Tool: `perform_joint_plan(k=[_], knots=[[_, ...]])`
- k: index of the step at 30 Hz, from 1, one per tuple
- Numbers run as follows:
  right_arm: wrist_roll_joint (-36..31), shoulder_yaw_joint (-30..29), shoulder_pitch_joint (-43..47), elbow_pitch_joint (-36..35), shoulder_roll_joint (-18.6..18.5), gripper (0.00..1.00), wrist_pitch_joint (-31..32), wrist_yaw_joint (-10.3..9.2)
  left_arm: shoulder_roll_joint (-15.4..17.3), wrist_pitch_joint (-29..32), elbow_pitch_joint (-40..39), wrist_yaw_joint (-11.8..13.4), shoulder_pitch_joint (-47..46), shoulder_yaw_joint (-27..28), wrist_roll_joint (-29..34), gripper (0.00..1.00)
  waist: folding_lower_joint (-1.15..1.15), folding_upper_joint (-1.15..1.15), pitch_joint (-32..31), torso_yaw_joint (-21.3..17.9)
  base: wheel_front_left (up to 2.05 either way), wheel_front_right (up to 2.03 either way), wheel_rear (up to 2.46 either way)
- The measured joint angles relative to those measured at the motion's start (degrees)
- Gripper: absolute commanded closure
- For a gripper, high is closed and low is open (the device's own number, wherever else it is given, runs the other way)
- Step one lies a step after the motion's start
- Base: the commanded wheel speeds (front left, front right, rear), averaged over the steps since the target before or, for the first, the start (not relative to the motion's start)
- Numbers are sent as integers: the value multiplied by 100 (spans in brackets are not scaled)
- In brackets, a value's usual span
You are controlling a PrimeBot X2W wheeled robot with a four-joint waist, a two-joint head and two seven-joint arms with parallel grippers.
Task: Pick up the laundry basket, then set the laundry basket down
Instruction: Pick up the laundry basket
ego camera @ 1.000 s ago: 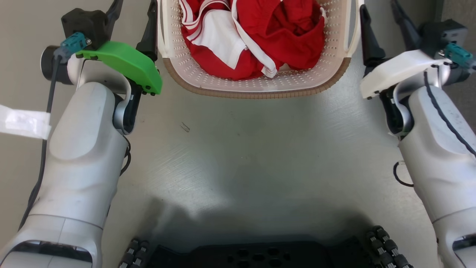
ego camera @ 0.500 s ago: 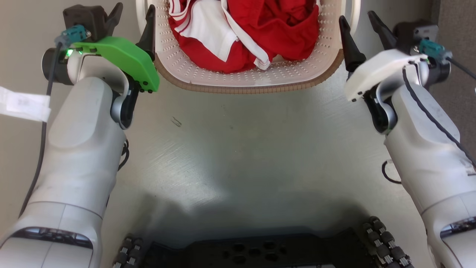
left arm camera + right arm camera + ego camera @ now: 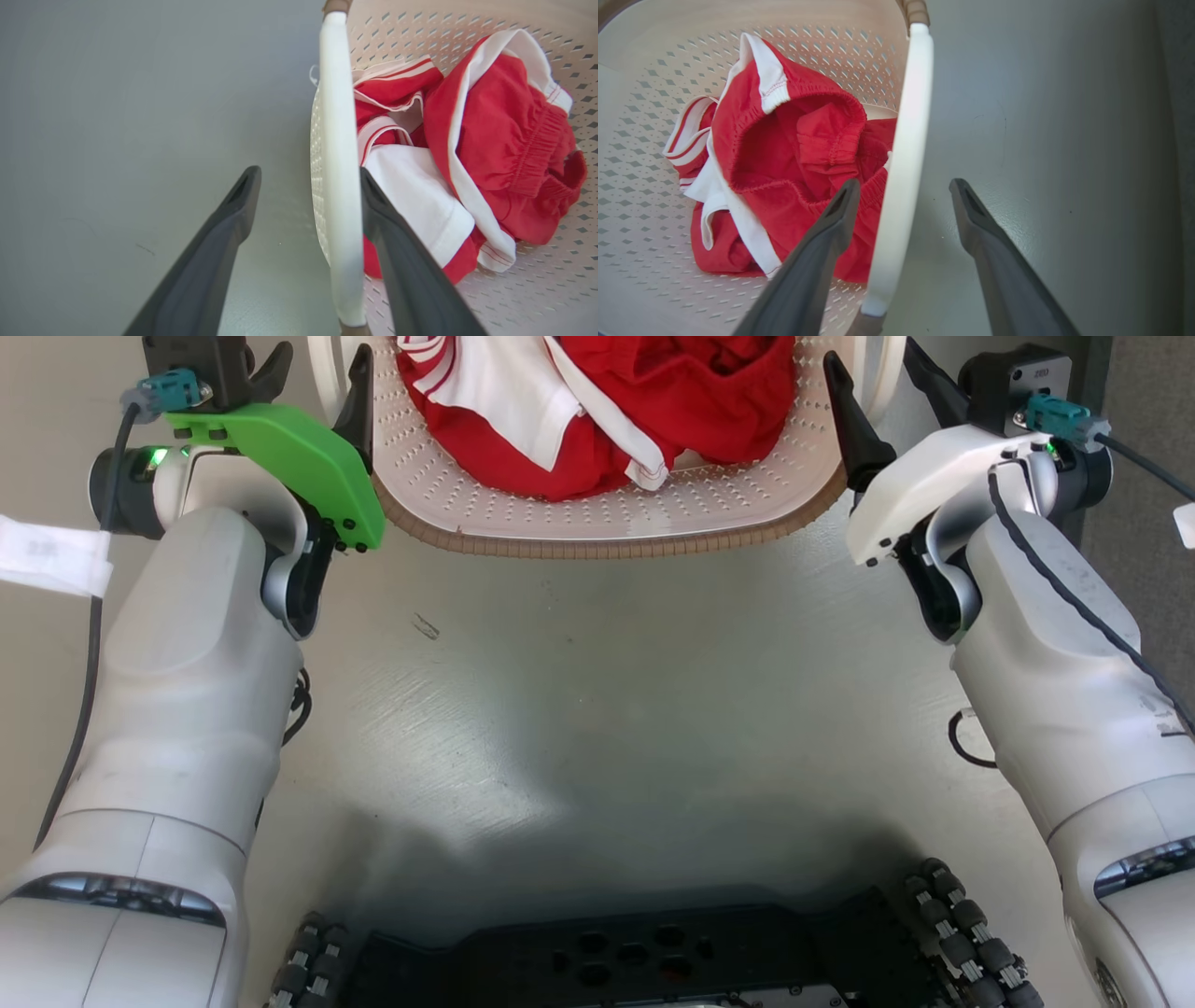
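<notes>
1. Between the two grippers, on the smooth grey floor [image 3: 597, 709], stands the small cream perforated plastic laundry basket [image 3: 607, 549], rimmed in brown woven-look trim. Crumpled red and white sports clothes [image 3: 691, 401] are heaped inside it.
2. Light handling is to be expected, since only thin plastic and a few soft garments are carried. The shell is judged stiff enough to keep its shape, though some flex may be met if it is raised from one side alone.
3. The glossy plastic is judged slippery, so a firm, even squeeze on both sides is called for.
4. Hold is best taken at the two white side bars. The left handle [image 3: 336, 163] and the right handle [image 3: 903, 140] are each narrow enough to fit between a pair of fingers.
5. The left gripper [image 3: 308, 173] is spread, with its handle straddled. The inner finger [image 3: 402, 261] lies against the bar on the clothes side, and the outer finger [image 3: 219, 242] is held apart over the floor.
6. The right gripper [image 3: 903, 184] is likewise spread about its handle. The inner finger [image 3: 817, 261] is just beside the bar, though contact cannot be told, and the outer finger [image 3: 994, 261] is kept apart.
7. Both forearms are angled forward and inward in the head view, with the fingers pointed along the basket's sides. Nothing is pinched yet.
</notes>
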Motion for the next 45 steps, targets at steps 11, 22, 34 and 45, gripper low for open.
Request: perform_joint_plan(k=[11,22,34,45], knots=[[47,60,-257,407,162,100,-49,57,-116,140,427,-78,-232,-97,-164,100,0,0,13,-51,0,0,0],[52,98,-254,926,232,100,-51,100,-227,-10,922,-94,-102,-155,-313,100,0,0,-413,-44,0,0,0],[107,125,0,1304,359,100,-58,152,-279,-78,1203,-119,340,-197,-567,100,0,0,-1215,-77,0,0,0],[230,122,459,1644,430,100,-67,219,-347,-51,1318,-120,825,-371,-709,100,0,0,-2091,-121,0,0,0]])
